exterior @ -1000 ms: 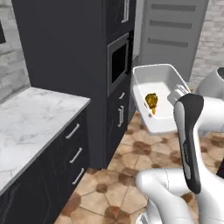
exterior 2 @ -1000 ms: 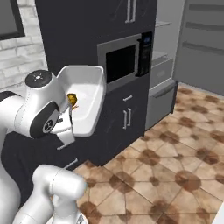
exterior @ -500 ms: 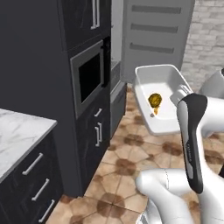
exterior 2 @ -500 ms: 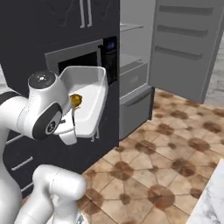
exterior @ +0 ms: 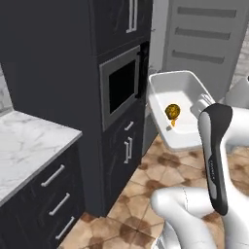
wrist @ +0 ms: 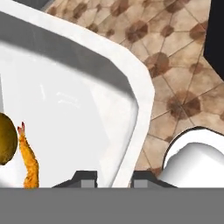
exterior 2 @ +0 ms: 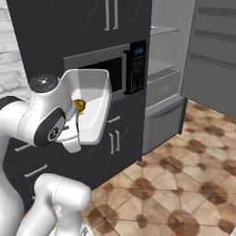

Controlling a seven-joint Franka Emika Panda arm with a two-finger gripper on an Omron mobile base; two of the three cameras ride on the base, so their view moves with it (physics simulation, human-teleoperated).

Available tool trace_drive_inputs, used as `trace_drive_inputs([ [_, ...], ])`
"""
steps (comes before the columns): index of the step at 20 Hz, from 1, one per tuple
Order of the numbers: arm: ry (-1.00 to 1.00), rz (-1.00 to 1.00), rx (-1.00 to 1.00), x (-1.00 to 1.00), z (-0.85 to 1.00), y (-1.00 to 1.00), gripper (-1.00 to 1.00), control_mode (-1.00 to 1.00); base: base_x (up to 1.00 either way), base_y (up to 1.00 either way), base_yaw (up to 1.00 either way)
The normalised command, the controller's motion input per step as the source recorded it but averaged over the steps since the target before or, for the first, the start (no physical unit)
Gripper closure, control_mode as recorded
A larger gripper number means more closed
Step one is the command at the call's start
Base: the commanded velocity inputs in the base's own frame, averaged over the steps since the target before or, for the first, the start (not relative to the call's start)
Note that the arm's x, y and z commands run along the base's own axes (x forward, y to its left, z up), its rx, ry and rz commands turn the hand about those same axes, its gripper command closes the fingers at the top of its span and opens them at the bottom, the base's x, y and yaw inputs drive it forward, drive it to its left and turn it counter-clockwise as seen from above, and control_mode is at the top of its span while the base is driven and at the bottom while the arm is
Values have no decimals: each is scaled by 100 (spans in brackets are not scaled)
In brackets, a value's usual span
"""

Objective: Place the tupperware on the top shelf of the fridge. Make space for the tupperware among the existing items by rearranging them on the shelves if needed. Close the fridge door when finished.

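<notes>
The white tupperware (exterior: 181, 91) rides in the air in front of the arm, tilted, with a brown ball of food (exterior: 172, 111) and an orange fried piece inside. In the right base view the tupperware (exterior 2: 96, 108) hangs in front of the dark cabinet with the microwave. My gripper (wrist: 114, 178) is shut on the tupperware's rim (wrist: 139, 105), one fingertip (wrist: 85, 177) inside the wall and one outside. The fridge (exterior 2: 162, 78) stands open to the right, its top shelf (exterior 2: 164, 30) seen edge on; what stands on it is hidden.
A built-in microwave (exterior: 121, 85) sits in the tall dark cabinet close to the left of the tupperware. The open fridge door (exterior 2: 215, 55) stands at the far right. A marble counter (exterior: 26, 146) lies at the lower left. Tiled floor (exterior 2: 184, 175) stretches before the fridge.
The whole picture has shifted: the base has moved, so the counter slid off left and the microwave and fridge came closer. The tupperware stays in my gripper.
</notes>
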Motion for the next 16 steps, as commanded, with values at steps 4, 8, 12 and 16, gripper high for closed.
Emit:
trace_drive_inputs([
  [4,0,0,0,0,0,0,100,100,32,-53,-62],
  [8,0,0,0,0,0,0,100,100,9,-5,-76],
  [12,0,0,0,0,0,0,100,100,49,2,-65],
  [16,0,0,0,0,0,0,100,100,100,39,-42],
])
